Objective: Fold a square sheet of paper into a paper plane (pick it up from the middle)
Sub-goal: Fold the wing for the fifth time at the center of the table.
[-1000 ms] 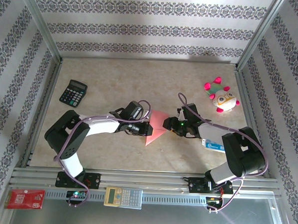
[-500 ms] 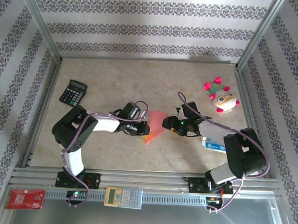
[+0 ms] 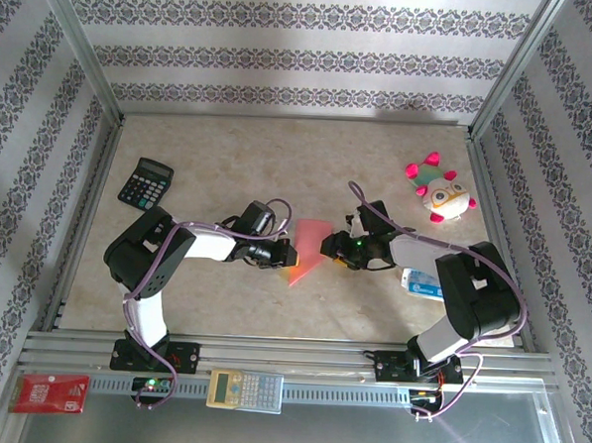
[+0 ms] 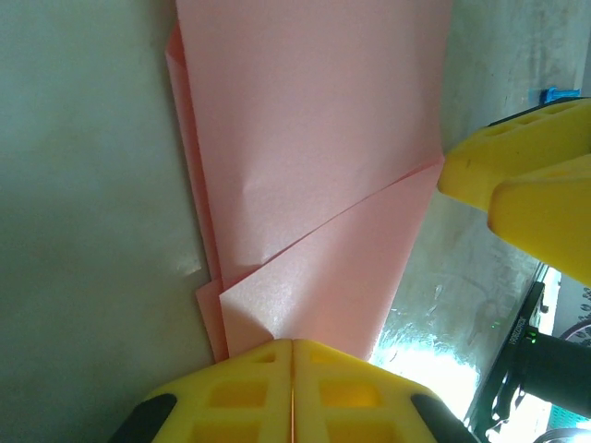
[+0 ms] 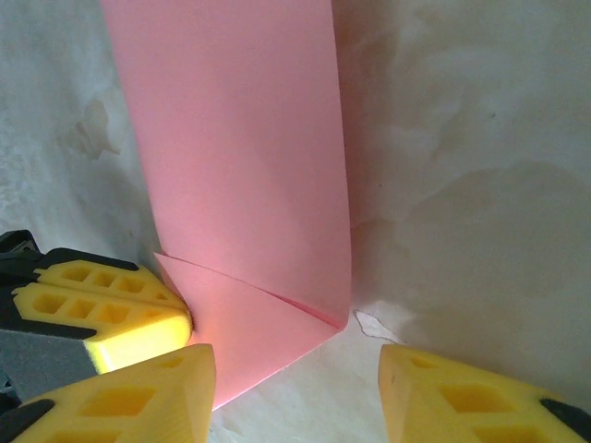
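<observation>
The half-folded salmon-pink sheet of paper (image 3: 308, 244) sits mid-tabletop (image 3: 279, 161), between the two arms. The left gripper (image 3: 286, 253) has its jaws pressed together, pinching the sheet's left edge. The right gripper (image 3: 327, 247) has its jaws spread either side of the sheet's right corner.

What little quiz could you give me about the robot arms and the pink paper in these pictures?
1. True or false: the right gripper has its fingers apart.
2. Pick one: the left gripper is A) clamped shut on the edge of the pink paper, B) open wide above the paper, C) shut in the air, away from the paper.
3. What colour is the calculator at the far left of the table?
Key: 1 true; 2 A; 3 black.
</observation>
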